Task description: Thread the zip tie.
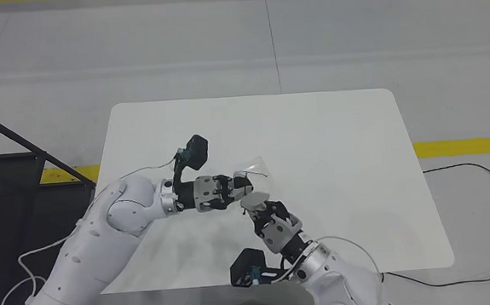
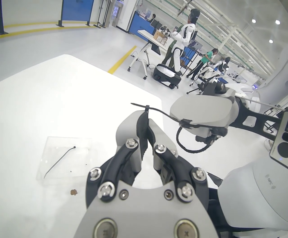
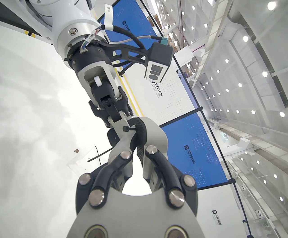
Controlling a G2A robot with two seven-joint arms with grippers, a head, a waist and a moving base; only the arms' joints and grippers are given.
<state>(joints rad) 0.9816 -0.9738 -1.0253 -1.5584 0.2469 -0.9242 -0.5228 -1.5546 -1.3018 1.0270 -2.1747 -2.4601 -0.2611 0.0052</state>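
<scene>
- Two grippers are clamping your zip tie (image 2: 157,110): left gripper (image 2: 146,126) the head (image 2: 147,107), right gripper (image 2: 185,123) the strap (image 2: 166,115).
- The tip (image 2: 133,104) is already poking through; pulling tight is probably remaining.

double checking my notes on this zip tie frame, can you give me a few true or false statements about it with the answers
1. The left gripper and the right gripper hold one zip tie up off the table. True.
2. The tie's tip sticks out past its head. True.
3. The clear tray holds nothing. False: a second zip tie lies in it.
4. The left gripper's fingers are spread wide. False: they are shut on the tie at its head.
</scene>
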